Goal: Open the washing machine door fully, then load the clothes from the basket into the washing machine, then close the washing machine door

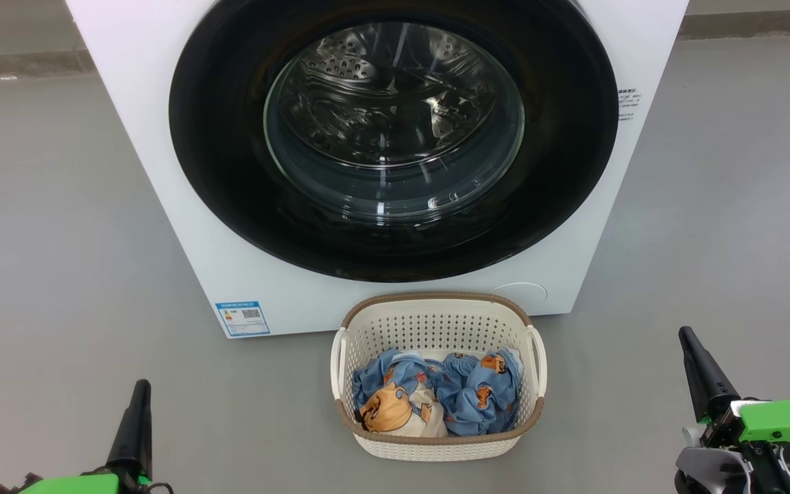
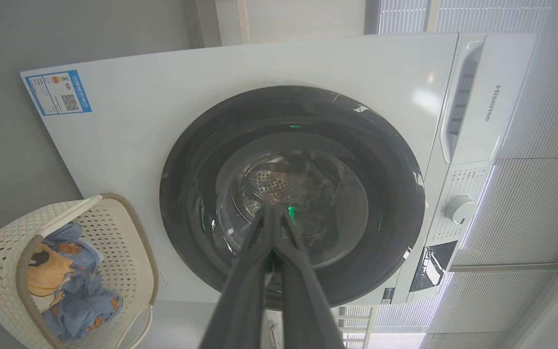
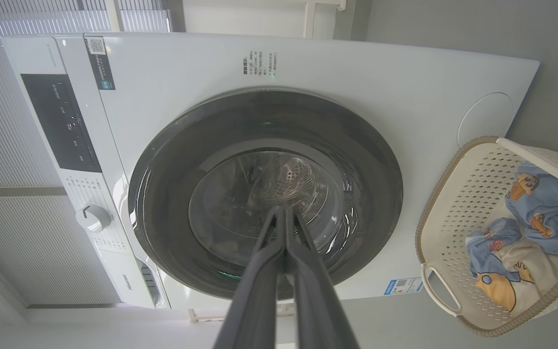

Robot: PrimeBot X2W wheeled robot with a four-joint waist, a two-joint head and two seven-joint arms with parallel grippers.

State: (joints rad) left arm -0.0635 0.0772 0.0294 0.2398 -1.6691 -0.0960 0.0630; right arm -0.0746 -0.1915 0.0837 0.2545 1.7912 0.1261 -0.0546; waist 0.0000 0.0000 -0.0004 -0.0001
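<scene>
Before the washing machine point(image 1: 299, 295), basket point(image 1: 436, 328) broadside.

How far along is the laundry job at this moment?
Done: nothing; the door is shut on the washer. In hand: nothing; the left fingers and right fingers are shut, empty, either side of the basket, apart from it. Left: open the door, load the clothes lying in the basket, close the door.

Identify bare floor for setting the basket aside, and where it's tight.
Bare floor lies left of the washing machine and basket, ahead of the left tool, and likewise right, ahead of the right tool. Tight: between basket and machine front.
</scene>
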